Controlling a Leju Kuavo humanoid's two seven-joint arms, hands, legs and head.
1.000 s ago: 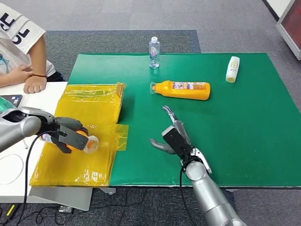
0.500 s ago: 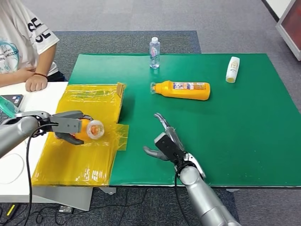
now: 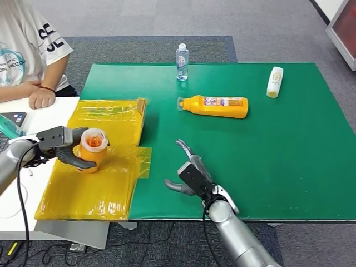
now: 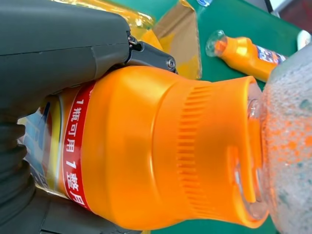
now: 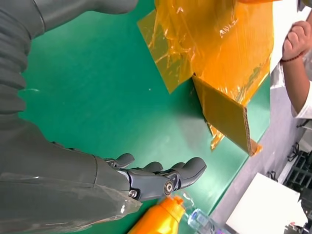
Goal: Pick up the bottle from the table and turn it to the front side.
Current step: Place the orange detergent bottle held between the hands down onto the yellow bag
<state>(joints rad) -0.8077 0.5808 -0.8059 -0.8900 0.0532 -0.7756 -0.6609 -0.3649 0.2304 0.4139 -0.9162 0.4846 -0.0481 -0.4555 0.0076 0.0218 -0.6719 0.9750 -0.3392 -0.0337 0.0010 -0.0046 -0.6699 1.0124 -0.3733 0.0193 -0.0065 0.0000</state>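
Left hand (image 3: 67,146) is grasping the orange bottle (image 3: 92,148) at frame left over yellow film (image 3: 105,183), cap facing the camera; turning well means rolling slowly, grip firm, while the right hand (image 3: 191,175) is hovering released.

Orange bottle (image 3: 93,148), clear cap, red label band with white characters. Held in left hand (image 3: 67,146) above yellow film (image 3: 100,189), cap end pointing up toward the head camera.

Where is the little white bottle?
In the head view, the little white bottle lies near the far right corner of the green mat, to the right of the long orange bottle.
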